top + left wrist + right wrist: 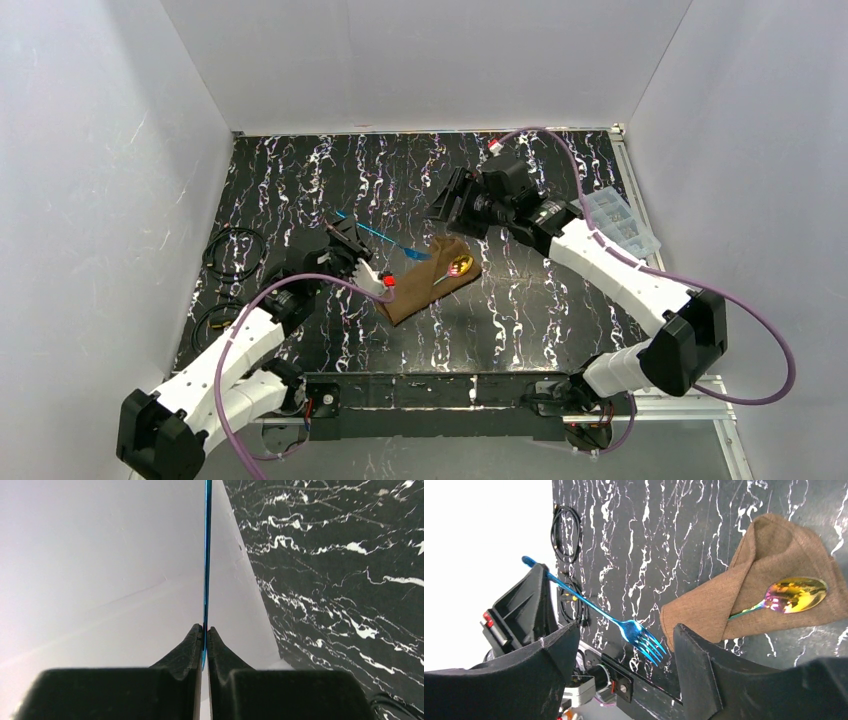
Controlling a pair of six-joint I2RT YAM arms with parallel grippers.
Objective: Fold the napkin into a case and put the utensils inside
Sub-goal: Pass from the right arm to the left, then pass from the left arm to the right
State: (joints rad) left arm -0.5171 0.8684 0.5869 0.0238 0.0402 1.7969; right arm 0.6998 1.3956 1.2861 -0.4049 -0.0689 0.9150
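On the marbled surface [300, 180], the brown case [425, 290] lay at centre frame. My right fingers [704, 660] stood wide just above it; my left fingers [187, 647], centre-left, pinched the blue fork [378, 233]. I saw a spoon [460, 266] tucked in the case.

A black table top [400, 170] veined in white lies beneath both grippers, closed in by plain white walls [400, 60] — one stands ahead of the left gripper [347, 228]. Two loops of black cable [236, 250] rest on the table out to that gripper's left. Well to the right of the right gripper [452, 210], a clear plastic compartment box [621, 222] sits at the table's right edge — against a metal rail [620, 155].
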